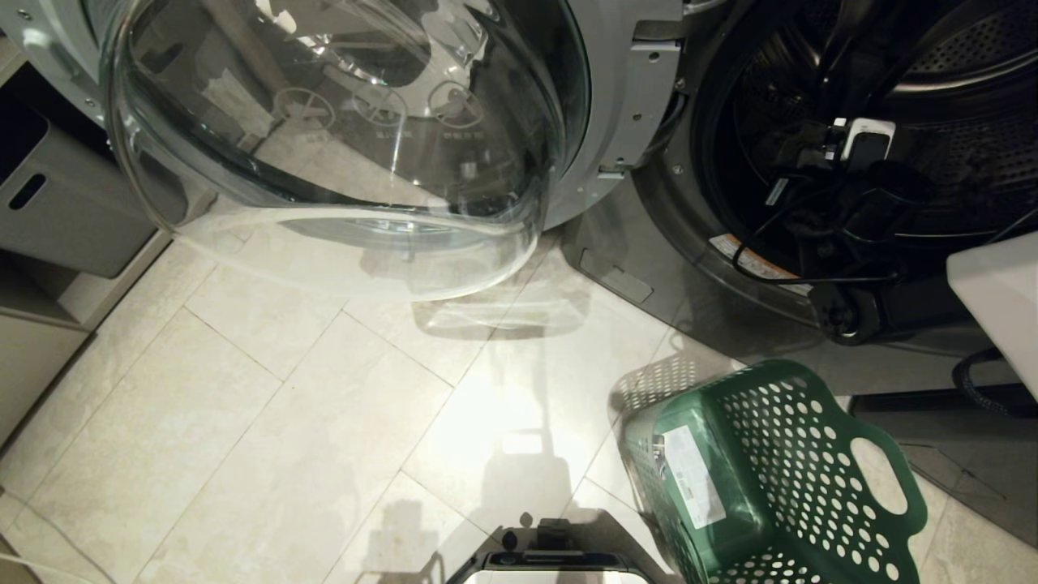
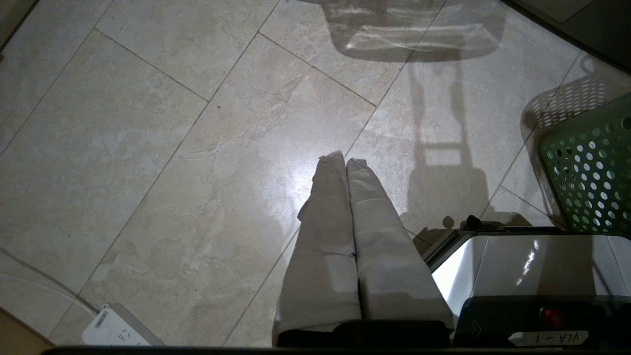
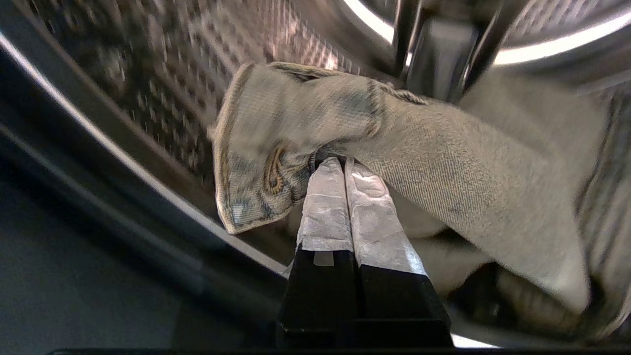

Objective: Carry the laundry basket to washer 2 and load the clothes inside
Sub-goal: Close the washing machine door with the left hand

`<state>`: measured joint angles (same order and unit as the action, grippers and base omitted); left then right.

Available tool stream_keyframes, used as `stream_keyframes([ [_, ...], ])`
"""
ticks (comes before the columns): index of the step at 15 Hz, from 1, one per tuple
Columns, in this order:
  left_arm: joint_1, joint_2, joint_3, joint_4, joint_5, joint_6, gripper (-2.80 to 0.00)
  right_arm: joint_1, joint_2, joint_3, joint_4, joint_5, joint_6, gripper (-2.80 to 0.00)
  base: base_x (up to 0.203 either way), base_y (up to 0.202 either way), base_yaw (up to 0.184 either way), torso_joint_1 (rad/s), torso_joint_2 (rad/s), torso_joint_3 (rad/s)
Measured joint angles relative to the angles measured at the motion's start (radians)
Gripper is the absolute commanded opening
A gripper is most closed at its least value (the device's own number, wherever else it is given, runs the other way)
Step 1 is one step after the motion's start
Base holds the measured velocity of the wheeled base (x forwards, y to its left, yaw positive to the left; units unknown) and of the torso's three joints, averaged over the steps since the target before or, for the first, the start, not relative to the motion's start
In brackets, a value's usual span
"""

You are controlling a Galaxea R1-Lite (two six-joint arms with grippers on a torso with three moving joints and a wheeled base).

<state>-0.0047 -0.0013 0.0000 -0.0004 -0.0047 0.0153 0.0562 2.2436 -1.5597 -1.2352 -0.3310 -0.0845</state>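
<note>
Gripping one denim garment (image 3: 394, 148) inside one washer drum (image 3: 162, 98), right fingers (image 3: 325, 197) clamp; left fingers (image 2: 330, 197) closed.

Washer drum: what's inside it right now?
The right gripper, shut on the denim clothes, reaches into the drum. The garment and arm cover the drum's lower back. The laundry basket sits empty outside.

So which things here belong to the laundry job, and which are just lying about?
Job:
- washer, its door open
- denim garment, pinched by right end effector inside the drum
- green basket, emptied, on the floor

Lying about:
- grey bin
- power strip
</note>
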Motion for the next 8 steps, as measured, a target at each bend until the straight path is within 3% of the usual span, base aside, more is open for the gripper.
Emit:
stream_keyframes([
  [8, 0.000, 0.000, 0.000, 0.000, 0.000, 0.000, -2.80, 0.002, 0.049, -0.064, -0.076, -0.021, -0.015, -2.80, 0.000, 0.000, 0.000, 0.000, 0.00, 0.000],
])
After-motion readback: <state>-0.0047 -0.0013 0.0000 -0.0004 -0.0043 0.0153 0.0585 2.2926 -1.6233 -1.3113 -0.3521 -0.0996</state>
